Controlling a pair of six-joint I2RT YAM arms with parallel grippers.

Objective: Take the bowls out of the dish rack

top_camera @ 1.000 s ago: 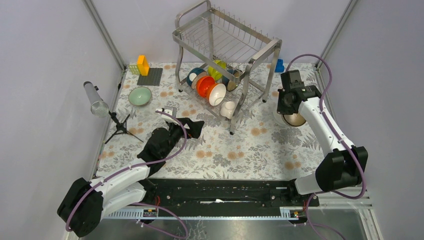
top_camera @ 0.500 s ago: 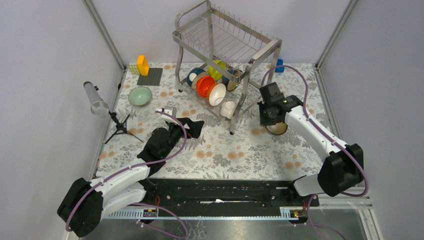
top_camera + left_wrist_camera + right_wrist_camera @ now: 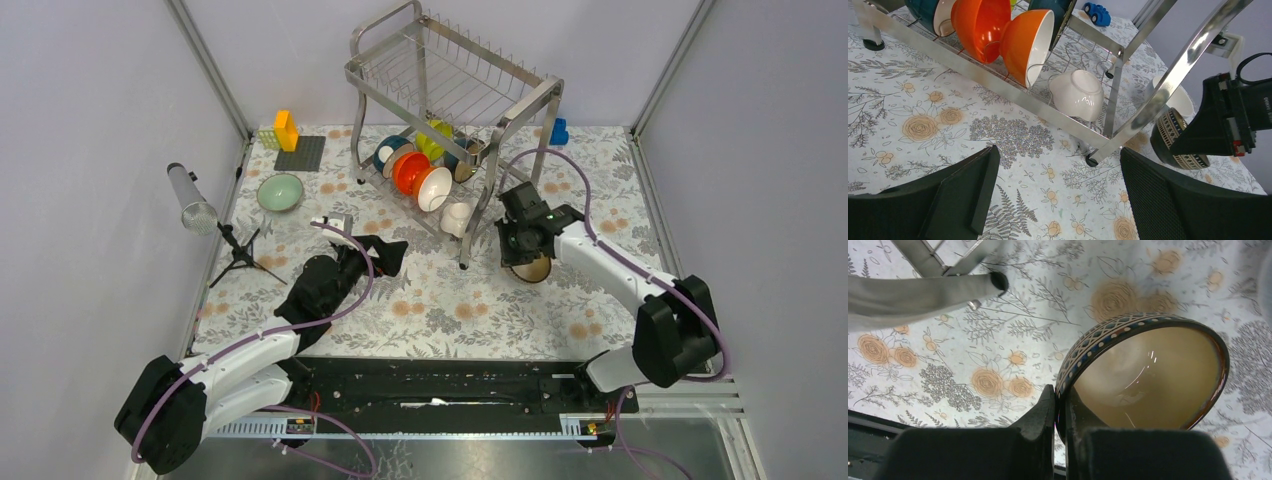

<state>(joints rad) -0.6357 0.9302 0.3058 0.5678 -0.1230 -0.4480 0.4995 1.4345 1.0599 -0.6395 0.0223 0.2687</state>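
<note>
Steel first, from above: saw the dish rack (image 3: pixel 450 100) standing at the far middle of the floral tabletop (image 3: pixel 440 300). Counted bowls on edge in its lower tier: a teal bowl (image 3: pixel 385 152), a yellow-green bowl (image 3: pixel 437 140), an orange bowl (image 3: pixel 406 172), a white-lined orange bowl (image 3: pixel 434 188) and, nearest, a white bowl (image 3: pixel 456 216). Found a pale green bowl (image 3: pixel 280 192) set on the tabletop well to the left of the rack. Found the right end effector (image 3: pixel 522 255) just right of the rack's near leg, pinched tight on the rim of a brown-gold bowl (image 3: pixel 538 270). Found the left end effector (image 3: pixel 368 245) near the rack's left side, spread wide, holding nothing.

From the left wrist: looked out between two wide-parted black fingers (image 3: pixel 963 195) at both orange bowls and the white bowl in the lower tier. Caught the brown-gold bowl at the right, tilted, just beside the rack's leg, with a second white bowl (image 3: pixel 1180 100) just beyond it.

From the right wrist: saw narrow-set fingers (image 3: pixel 1040 425) clamping the patterned rim, glazed tan inside facing the camera, floral tabletop behind, rack leg at the upper left.
</note>
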